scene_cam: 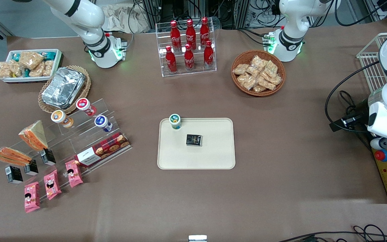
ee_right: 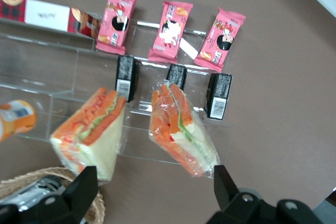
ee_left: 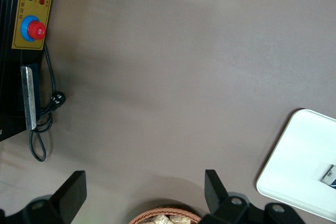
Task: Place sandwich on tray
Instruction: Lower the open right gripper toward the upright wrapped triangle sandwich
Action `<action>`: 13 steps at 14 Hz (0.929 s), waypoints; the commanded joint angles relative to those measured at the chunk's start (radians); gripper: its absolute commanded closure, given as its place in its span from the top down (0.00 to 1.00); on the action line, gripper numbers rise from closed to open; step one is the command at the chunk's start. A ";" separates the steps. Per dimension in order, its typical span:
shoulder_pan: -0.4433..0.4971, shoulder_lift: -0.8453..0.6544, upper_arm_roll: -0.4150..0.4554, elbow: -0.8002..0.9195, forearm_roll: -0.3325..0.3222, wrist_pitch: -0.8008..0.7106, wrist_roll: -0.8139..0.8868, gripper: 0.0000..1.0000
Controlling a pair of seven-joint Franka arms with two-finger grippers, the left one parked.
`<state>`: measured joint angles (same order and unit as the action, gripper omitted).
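Sandwich-wise, the clear-wrapped wedge sandwich with orange filling stripes (ee_right: 181, 129) lies on the clear acrylic step rack (ee_right: 63, 77), beside the tan-faced wedge sandwich (ee_right: 94, 132). Looks light, squishy, slippery film, so pinch across the bread faces. Long axis points at the small black cartons (ee_right: 177, 76). Hand (ee_right: 152, 192) hovers above, wide open, empty.

glossy clear-wrapped sandwich (ee_right: 178, 129), matt tray (scene_cam: 213, 158)
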<state>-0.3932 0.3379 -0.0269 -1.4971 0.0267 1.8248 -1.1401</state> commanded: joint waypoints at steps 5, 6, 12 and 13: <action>-0.001 0.052 0.012 0.014 -0.045 0.033 -0.016 0.98; 0.001 0.064 0.013 0.014 -0.047 0.044 -0.024 0.98; 0.019 0.118 0.019 0.014 -0.051 0.137 -0.076 0.98; 0.019 0.125 0.019 0.014 -0.051 0.145 -0.087 0.98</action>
<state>-0.3749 0.4434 -0.0117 -1.4969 -0.0096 1.9445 -1.1947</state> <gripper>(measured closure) 0.013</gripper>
